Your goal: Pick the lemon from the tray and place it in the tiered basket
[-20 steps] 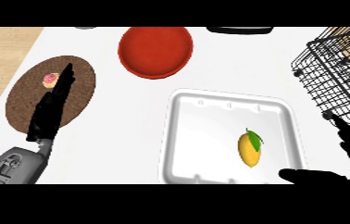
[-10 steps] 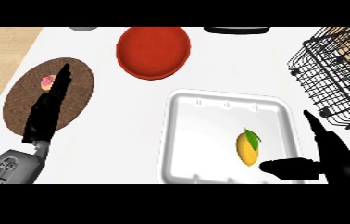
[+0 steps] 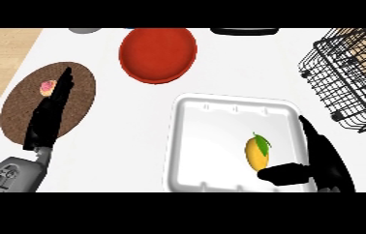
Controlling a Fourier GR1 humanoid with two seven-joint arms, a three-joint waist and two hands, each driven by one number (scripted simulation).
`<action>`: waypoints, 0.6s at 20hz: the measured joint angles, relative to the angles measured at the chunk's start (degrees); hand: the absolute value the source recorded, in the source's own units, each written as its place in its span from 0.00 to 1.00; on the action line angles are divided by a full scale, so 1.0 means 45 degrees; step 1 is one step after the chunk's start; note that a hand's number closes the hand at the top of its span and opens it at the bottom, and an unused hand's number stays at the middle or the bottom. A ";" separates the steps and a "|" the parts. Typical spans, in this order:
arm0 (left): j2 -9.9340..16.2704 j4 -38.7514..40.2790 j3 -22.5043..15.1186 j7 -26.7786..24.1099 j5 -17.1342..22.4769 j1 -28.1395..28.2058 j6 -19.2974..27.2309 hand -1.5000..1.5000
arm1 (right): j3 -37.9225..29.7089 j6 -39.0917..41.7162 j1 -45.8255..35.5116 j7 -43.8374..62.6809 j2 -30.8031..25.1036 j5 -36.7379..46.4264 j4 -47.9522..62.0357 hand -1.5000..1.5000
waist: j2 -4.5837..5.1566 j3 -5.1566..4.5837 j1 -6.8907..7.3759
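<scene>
A yellow lemon (image 3: 256, 152) with a green leaf lies in the right half of the white tray (image 3: 207, 146). My right hand (image 3: 323, 160) stands open at the tray's right edge, fingers straight along the rim and thumb (image 3: 286, 173) stretched just below the lemon, not touching it. The black wire tiered basket (image 3: 336, 78) stands at the right edge of the view. My left hand (image 3: 50, 114) rests open at the left, fingers up, over a brown round plate (image 3: 79, 90).
A red plate (image 3: 157, 53) sits at the back centre. On the brown plate lies a small pink item (image 3: 48, 87). Dark objects (image 3: 244, 31) peek in at the top edge. The wooden counter edge (image 3: 14, 44) shows at the far left.
My right hand has come up and leftward along the tray's right edge, with its thumb now under the lemon. The view has shifted slightly. The lemon has stayed put.
</scene>
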 measured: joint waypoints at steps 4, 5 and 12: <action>-0.0109 -0.0003 0.0065 0.0055 -0.0152 -0.0069 -0.0009 0.50 | 0.0180 0.0371 -0.0137 0.0023 0.0484 0.0869 0.0211 0.00 | -0.0010 -0.0006 -0.0032; -0.0061 -0.0004 0.0130 0.0070 -0.0123 -0.0042 -0.0100 0.50 | 0.0136 0.0484 -0.0189 0.0027 0.0602 0.0998 0.0282 0.00 | -0.0010 -0.0006 -0.0028; -0.0303 -0.0083 0.0190 -0.0040 -0.0351 0.0302 -0.0126 0.50 | 0.0073 0.1188 -0.0264 0.0005 0.1520 0.1981 0.0711 0.00 | -0.0014 0.0002 -0.0041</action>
